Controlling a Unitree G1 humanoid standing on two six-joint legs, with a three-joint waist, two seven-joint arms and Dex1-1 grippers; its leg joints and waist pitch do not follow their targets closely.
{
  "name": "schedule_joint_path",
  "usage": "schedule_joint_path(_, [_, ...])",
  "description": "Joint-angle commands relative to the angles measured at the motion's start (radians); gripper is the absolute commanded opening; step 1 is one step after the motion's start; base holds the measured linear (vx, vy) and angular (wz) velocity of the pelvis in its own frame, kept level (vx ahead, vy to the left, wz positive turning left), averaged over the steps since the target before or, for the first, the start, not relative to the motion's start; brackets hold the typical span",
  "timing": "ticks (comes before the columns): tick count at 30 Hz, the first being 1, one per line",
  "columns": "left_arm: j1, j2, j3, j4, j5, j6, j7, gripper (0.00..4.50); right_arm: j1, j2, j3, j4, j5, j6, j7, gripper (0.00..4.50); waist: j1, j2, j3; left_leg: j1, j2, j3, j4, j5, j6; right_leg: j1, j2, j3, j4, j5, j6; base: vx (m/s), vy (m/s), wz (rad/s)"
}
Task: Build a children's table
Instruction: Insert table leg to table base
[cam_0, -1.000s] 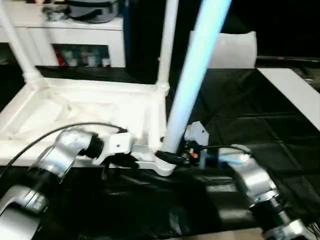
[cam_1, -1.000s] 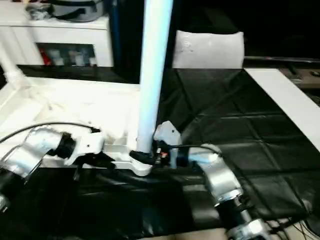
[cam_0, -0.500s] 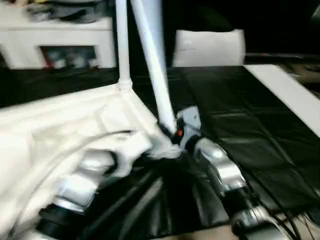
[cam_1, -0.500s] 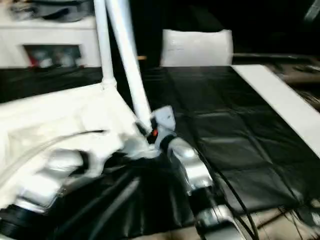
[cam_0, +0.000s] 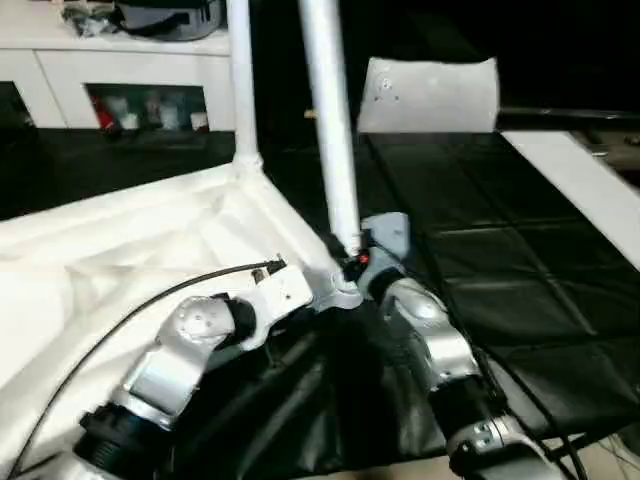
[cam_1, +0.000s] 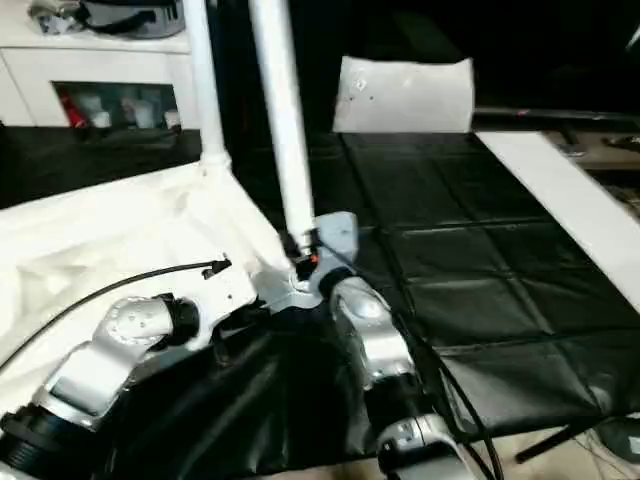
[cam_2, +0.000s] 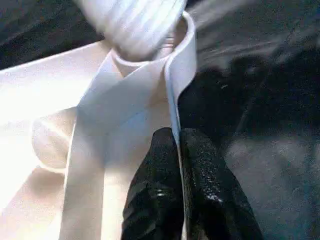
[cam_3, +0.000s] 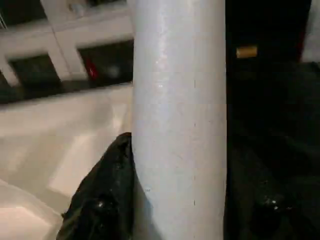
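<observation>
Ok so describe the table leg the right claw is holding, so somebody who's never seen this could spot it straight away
Start at the white table top lying upside down on the black work surface. Two white legs stand up from its corners; go to the near corner, between the two silver forearms. That leg has the right claw shut around its base, while the other leg, at the far corner, stands untouched.

Bright overhead light washes the white table top (cam_0: 130, 250) to near glare beside the left gripper (cam_2: 177, 150), flattening its ribs. The black work surface (cam_0: 520, 270) past the right gripper (cam_3: 175, 200) stays dim, with soft sheen on its folds. In the right wrist view the leg (cam_3: 179, 115) is sharp and the cabinet (cam_3: 75, 45) behind it is blurred.
</observation>
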Motion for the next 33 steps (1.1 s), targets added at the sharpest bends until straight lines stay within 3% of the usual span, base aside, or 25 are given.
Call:
schedule_joint_path(1, [-0.003, -0.004, 0.093, 0.024, -0.096, -0.058, -0.042, 0.44, 0.006, -0.037, -0.053, -0.103, 0.064, 0.007, 0.041, 1.89, 0.004, 0.005, -0.05, -0.015, 0.006, 0.014, -0.06, -0.143, 0.037, 0.053, -0.063, 0.06, -0.067, -0.205, -0.11, 0.0, 0.0, 0.0])
schedule_joint_path(4, [-0.016, -0.018, 0.182, -0.012, -0.237, -0.033, -0.129, 0.62, 0.02, -0.069, -0.052, -0.179, 0.101, 0.069, 0.102, 1.89, 0.008, 0.008, -0.057, -0.019, 0.003, 0.019, -0.05, -0.046, 0.042, 0.063, -0.06, 0.061, -0.047, -0.041, -0.155, 0.0, 0.0, 0.0])
schedule_joint_path(5, [-0.02, -0.021, 0.192, -0.017, -0.252, -0.023, -0.136, 0.77, 0.023, -0.074, -0.051, -0.188, 0.104, 0.078, 0.109, 1.89, 0.008, 0.011, -0.06, -0.021, 0.003, 0.018, -0.046, 0.01, 0.049, 0.065, -0.055, 0.06, -0.034, 0.061, -0.182, 0.0, 0.0, 0.0])
schedule_joint_path(6, [-0.036, -0.034, 0.225, -0.026, -0.302, 0.011, -0.144, 0.92, 0.033, -0.092, -0.046, -0.217, 0.117, 0.102, 0.137, 1.89, 0.004, 0.003, -0.062, -0.023, 0.0, 0.02, -0.041, 0.044, 0.061, 0.069, -0.052, 0.059, -0.027, 0.141, -0.204, 0.0, 0.0, 0.0])
schedule_joint_path(7, [-0.058, -0.045, 0.249, -0.022, -0.327, 0.034, -0.131, 1.01, 0.039, -0.105, -0.042, -0.236, 0.125, 0.12, 0.155, 1.89, 0.004, 0.001, -0.059, -0.024, -0.002, 0.023, -0.04, 0.046, 0.077, 0.069, -0.052, 0.058, -0.027, 0.164, -0.218, 0.0, 0.0, 0.0])
schedule_joint_path(10, [-0.121, -0.08, 0.3, 0.019, -0.37, 0.056, -0.057, 1.23, 0.055, -0.125, -0.03, -0.288, 0.16, 0.17, 0.204, 1.89, 0.004, 0.004, -0.056, -0.024, -0.001, 0.023, -0.041, 0.004, 0.087, 0.071, -0.058, 0.057, -0.034, 0.103, -0.221, 0.0, 0.0, 0.0])
schedule_joint_path(13, [-0.238, -0.197, 0.419, 0.001, -0.565, 0.201, 0.007, 1.44, 0.064, -0.144, -0.012, -0.379, 0.268, 0.283, 0.298, 1.89, 0.015, 0.007, -0.053, -0.018, 0.005, 0.025, -0.038, -0.053, 0.074, 0.069, -0.062, 0.058, -0.042, 0.018, -0.231, 0.0, 0.0, 0.0])
schedule_joint_path(17, [-0.292, -0.234, 0.438, 0.012, -0.662, 0.253, 0.004, 1.77, 0.073, -0.166, 0.011, -0.431, 0.316, 0.343, 0.365, 1.89, 0.025, 0.005, -0.047, -0.02, 0.003, 0.023, -0.039, -0.083, 0.055, 0.069, -0.061, 0.057, -0.048, -0.063, -0.201, 0.0, 0.0, 0.0])
schedule_joint_path(20, [-0.32, -0.279, 0.461, 0.009, -0.75, 0.322, 0.011, 2.05, 0.08, -0.175, 0.038, -0.452, 0.306, 0.362, 0.396, 1.89, 0.03, 0.006, -0.049, -0.019, 0.002, 0.025, -0.035, -0.072, 0.044, 0.068, -0.06, 0.058, -0.05, -0.087, -0.189, 0.0, 0.0, 0.0])
schedule_joint_path(21, [-0.317, -0.286, 0.462, 0.001, -0.778, 0.35, 0.0, 2.18, 0.083, -0.178, 0.045, -0.457, 0.301, 0.365, 0.401, 1.89, 0.033, 0.017, -0.049, -0.02, 0.002, 0.023, -0.035, -0.071, 0.038, 0.067, -0.06, 0.057, -0.049, -0.09, -0.189, 0.0, 0.0, 0.0])
schedule_joint_path(23, [-0.307, -0.291, 0.452, -0.017, -0.796, 0.39, -0.017, 2.28, 0.084, -0.186, 0.056, -0.469, 0.297, 0.375, 0.407, 1.89, 0.033, 0.011, -0.05, -0.022, 0.0, 0.022, -0.035, -0.073, 0.036, 0.069, -0.058, 0.056, -0.051, -0.089, -0.183, 0.0, 0.0, 0.0])
schedule_joint_path(24, [-0.302, -0.289, 0.441, -0.024, -0.806, 0.41, -0.017, 2.33, 0.083, -0.194, 0.061, -0.477, 0.3, 0.386, 0.41, 1.89, 0.033, 0.015, -0.05, -0.022, 0.001, 0.02, -0.035, -0.068, 0.036, 0.07, -0.057, 0.055, -0.05, -0.084, -0.178, 0.0, 0.0, 0.0])
schedule_joint_path(33, [-0.293, -0.259, 0.398, -0.003, -0.749, 0.39, -0.017, 3.14, 0.105, -0.221, 0.096, -0.511, 0.274, 0.392, 0.431, 1.89, 0.031, 0.015, -0.054, -0.022, 0.001, 0.019, -0.031, -0.043, 0.037, 0.074, -0.056, 0.055, -0.045, -0.034, -0.176, 0.0, 0.0, 0.0])
